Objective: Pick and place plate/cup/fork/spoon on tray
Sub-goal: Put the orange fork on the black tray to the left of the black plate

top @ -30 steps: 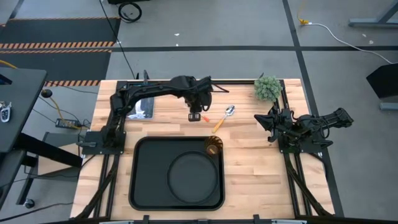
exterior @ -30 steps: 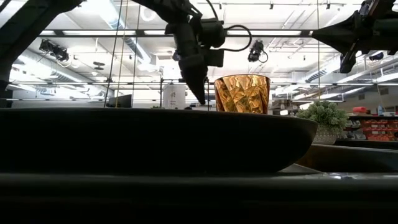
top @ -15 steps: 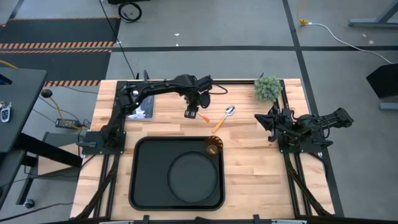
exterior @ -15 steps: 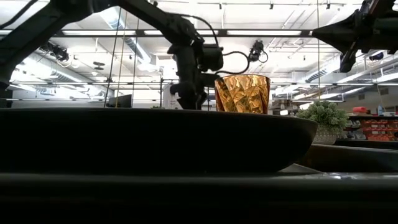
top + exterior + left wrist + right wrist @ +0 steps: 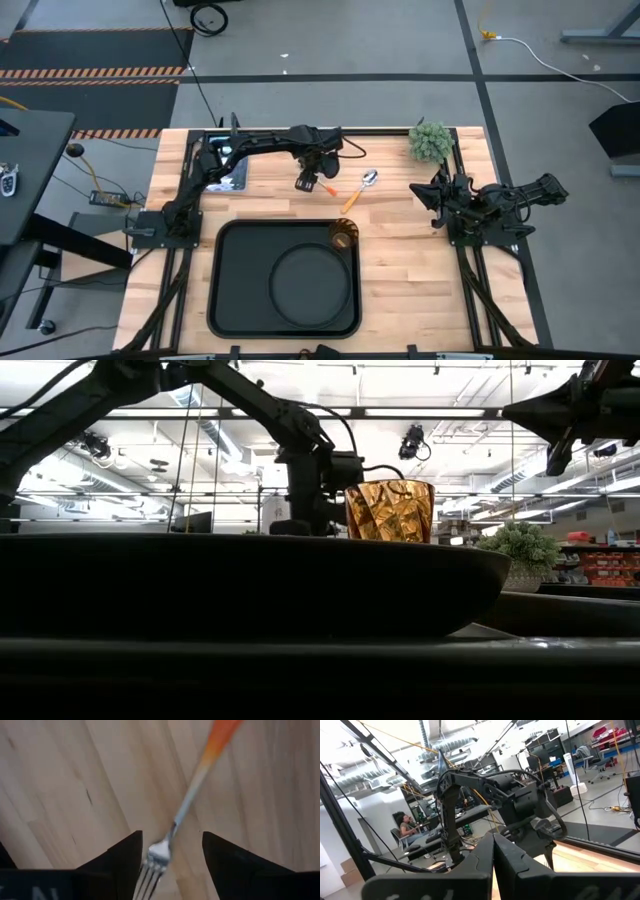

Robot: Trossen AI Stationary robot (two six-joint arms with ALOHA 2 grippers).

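- At the far side of the table (image 5: 420, 260), beyond the tray (image 5: 228, 300), the left gripper (image 5: 309, 183) now sits low over the fork (image 5: 182, 812); a second ago it hung higher and nearer the tray, and it has since dropped and reached outward.
- In the left wrist view its two dark fingers (image 5: 122, 857) stand spread with wood between them, and the fork's tines lie in that gap while the red-orange handle runs away across the boards. The jaws are parted and not yet closed on anything.
- The low view shows the same descent: the arm that was tilted and raised is now down behind the plate's rim, beside the cup (image 5: 389, 510).
- The plate (image 5: 313, 285) and the cup already rest on the tray, the cup at its far right corner, so half of the job looks done.
- The spoon (image 5: 362, 187) lies on the wood just right of the fork, untouched since a second ago.
- The right gripper (image 5: 432, 197) waits at the right side near the small plant (image 5: 430, 141), unmoved; its fingers look pressed together in its own wrist view.
- The fork seems to be the item in hand; closing on the narrow neck near the tines is probably the next need.
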